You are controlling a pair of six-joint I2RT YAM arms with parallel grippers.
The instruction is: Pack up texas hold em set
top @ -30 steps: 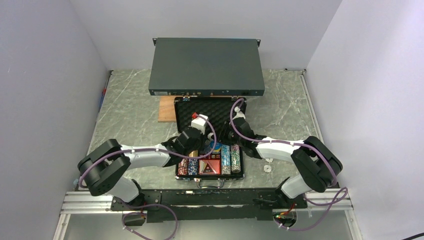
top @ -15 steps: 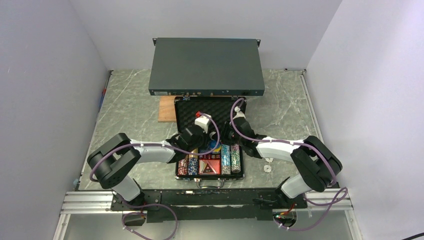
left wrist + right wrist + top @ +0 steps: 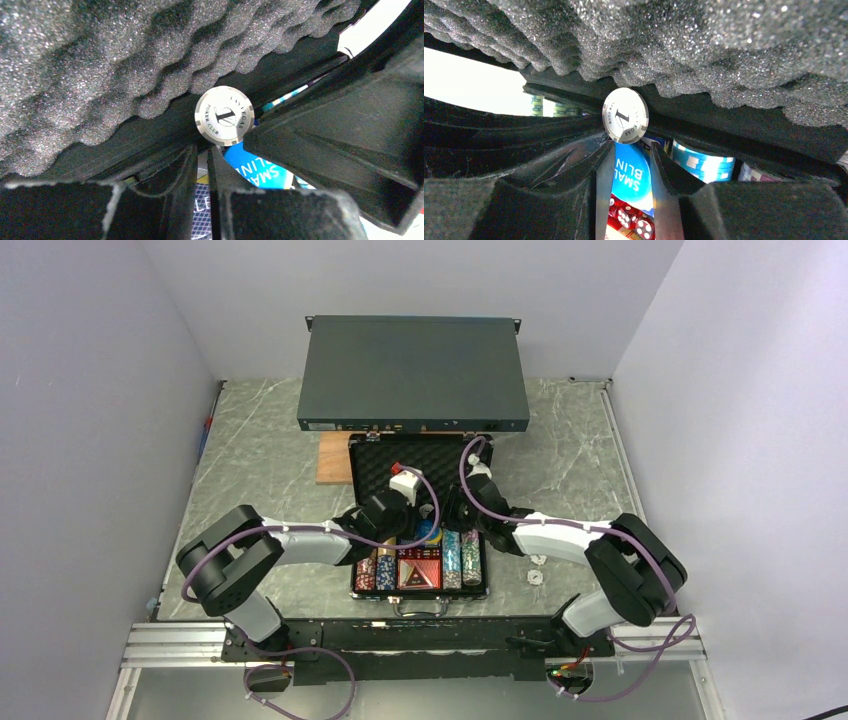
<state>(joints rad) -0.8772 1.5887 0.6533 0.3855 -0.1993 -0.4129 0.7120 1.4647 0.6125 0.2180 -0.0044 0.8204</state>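
We are packing up the poker set, and the job right now is one grey and white chip (image 3: 224, 115). It is at the back of the case (image 3: 420, 592), where the foam lid (image 3: 375, 455) meets the bottom part. Other bits of the set lie in the bottom part: the chip rows (image 3: 455, 558), the red dice (image 3: 626, 217) and a blue disc (image 3: 631, 182).

Both arms have their tips at this one chip. The left end effector (image 3: 201, 147) has its fingers almost together, with only a thin slit between them. The right end effector (image 3: 630, 147) has its fingers a bit wider apart. The chip is just past both sets of tips, and we cannot tell if either one is really pinching it.

To do this well, we think only one arm should hold the chip, and the other should back off so they do not bump. The holder needs a firm pinch, then a slow, short trip to a chip row with room. A loose chip could slip into the crack by the hinge.

It is tight here. The bumpy foam is right by the fingers, and the two end effectors are almost touching. The big grey box (image 3: 415, 370) sits just behind the lid, so that way is shut. There is more room toward the near side of the case and over the worktop (image 3: 260, 470) on each side.
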